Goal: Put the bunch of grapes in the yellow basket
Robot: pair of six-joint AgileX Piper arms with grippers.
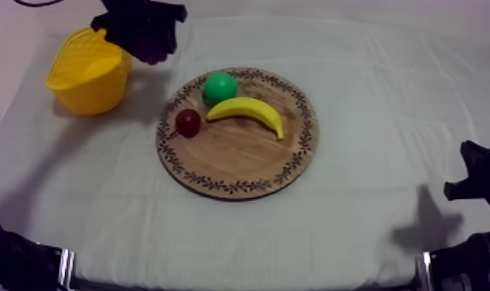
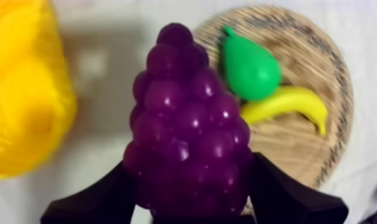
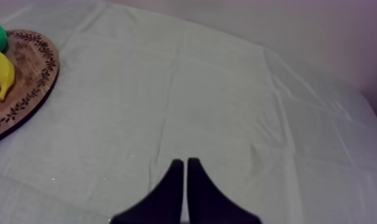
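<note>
Both fingers [image 2: 98, 199] of left hand [image 2: 188, 179] clasp the bunch of grapes [image 2: 184, 113].

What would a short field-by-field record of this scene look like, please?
left gripper: shut on the grapes, held up beside the basket
right gripper: shut on nothing, over the cloth
grapes: off the board, not yet in the basket
on the board: pear, banana, small red fruit
pear and banana: touching
small red fruit: apart from the banana, near the board's rim
</note>
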